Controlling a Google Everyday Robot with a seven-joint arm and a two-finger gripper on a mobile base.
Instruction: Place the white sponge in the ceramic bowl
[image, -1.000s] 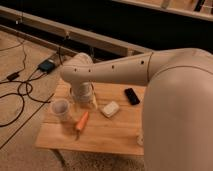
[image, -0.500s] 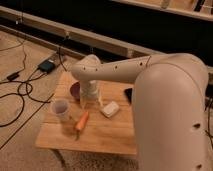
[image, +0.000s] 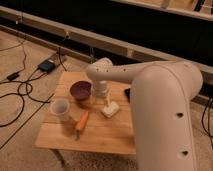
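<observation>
The small white rectangular sponge (image: 111, 108), soft-looking with rounded edges, lies flat on the pale slatted wooden table (image: 107, 140) near its middle, not lifted. The gripper (image: 102, 99) hangs just beside it at about 11 o'clock, low over the table. It is part open, but I cannot tell from here whether it touches the sponge. At 10 o'clock from the sponge, past the gripper, sits the round, glossy, dark maroon ceramic bowl (image: 80, 90). A translucent white cup (image: 60, 107) stands at 9 o'clock and an orange carrot (image: 81, 122) lies at 8 o'clock. My worry is the sponge's give: a pinch on one corner could let it squash and slip out. With the bowl so near the gripper, I think a careless swing could knock its smooth, hard rim and slide it toward the cup. The big cream arm (image: 165, 105) blocks much of my view of the right side.
</observation>
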